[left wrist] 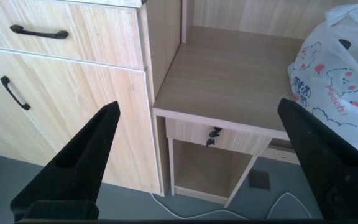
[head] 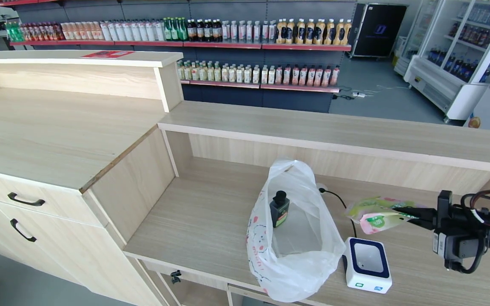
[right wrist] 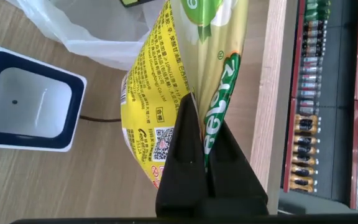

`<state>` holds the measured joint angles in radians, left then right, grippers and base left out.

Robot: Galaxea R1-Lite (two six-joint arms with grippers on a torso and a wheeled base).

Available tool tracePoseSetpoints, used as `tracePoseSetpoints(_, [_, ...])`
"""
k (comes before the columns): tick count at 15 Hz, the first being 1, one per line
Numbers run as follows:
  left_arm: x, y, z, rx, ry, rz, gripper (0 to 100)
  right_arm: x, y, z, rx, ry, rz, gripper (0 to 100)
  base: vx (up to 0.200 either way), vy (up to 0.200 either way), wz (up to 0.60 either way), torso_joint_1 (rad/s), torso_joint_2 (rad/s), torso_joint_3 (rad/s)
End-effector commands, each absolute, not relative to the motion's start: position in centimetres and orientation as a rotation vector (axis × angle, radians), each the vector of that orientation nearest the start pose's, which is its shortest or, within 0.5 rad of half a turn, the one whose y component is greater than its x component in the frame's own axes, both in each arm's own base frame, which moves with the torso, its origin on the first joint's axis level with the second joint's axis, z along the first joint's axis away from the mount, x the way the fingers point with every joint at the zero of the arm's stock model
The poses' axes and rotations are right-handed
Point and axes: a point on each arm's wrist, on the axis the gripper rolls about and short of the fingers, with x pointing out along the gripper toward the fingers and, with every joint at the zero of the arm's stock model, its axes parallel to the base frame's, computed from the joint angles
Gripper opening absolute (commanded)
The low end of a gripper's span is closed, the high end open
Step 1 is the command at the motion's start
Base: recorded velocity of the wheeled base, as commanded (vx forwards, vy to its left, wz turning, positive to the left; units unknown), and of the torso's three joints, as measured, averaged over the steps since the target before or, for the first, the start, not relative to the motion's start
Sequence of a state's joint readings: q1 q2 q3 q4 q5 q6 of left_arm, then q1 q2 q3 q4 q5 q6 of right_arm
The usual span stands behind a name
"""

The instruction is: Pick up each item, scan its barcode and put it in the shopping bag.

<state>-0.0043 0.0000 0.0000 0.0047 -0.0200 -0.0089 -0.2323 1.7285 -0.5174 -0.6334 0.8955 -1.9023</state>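
My right gripper (head: 402,211) is shut on a yellow-green snack pouch (head: 377,214) and holds it in the air above the counter, just right of and beyond the scanner (head: 367,264). In the right wrist view the fingers (right wrist: 188,146) pinch the pouch (right wrist: 179,68) at one edge, with the white, blue-rimmed scanner (right wrist: 27,106) to the left of it. The white plastic shopping bag (head: 296,255) stands open left of the scanner, with a dark bottle (head: 279,209) inside. My left gripper (left wrist: 197,162) hangs open, low, in front of the cabinet, with the bag (left wrist: 337,81) off to one side.
The wooden counter (head: 194,225) has a raised ledge (head: 338,131) behind it and a higher cabinet with drawers (head: 28,204) on the left. A black cable (head: 340,202) runs from the scanner to the back. Shelves of bottles (head: 249,34) line the far wall.
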Motion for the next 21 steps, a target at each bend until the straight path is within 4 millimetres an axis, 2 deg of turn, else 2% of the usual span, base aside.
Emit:
tracePoseSetpoints(1, [-2.3,0.0,7.5,-0.009,0.006,-0.025,100,26.1,-4.3,9.4,-1.463,-0.266,0.901,0,0.000,0.000,0.00,0.000,0.00,0.000])
tracePoseSetpoints(10, [-2.3,0.0,7.5,-0.009,0.006,-0.025,100,27.3,-4.5,7.6,-1.517,-0.395,0.963,0,0.000,0.000,0.00,0.000,0.00,0.000])
tracePoseSetpoints(14, [-2.3,0.0,7.5,-0.009,0.006,-0.025,100,28.3,-4.8,7.5,-1.543,-0.427,0.937,0,0.000,0.000,0.00,0.000,0.00,0.000])
tracePoseSetpoints(21, [-2.3,0.0,7.5,-0.009,0.005,-0.025,100,28.0,-6.1,7.3,-1.593,-0.426,0.905,0,0.000,0.000,0.00,0.000,0.00,0.000])
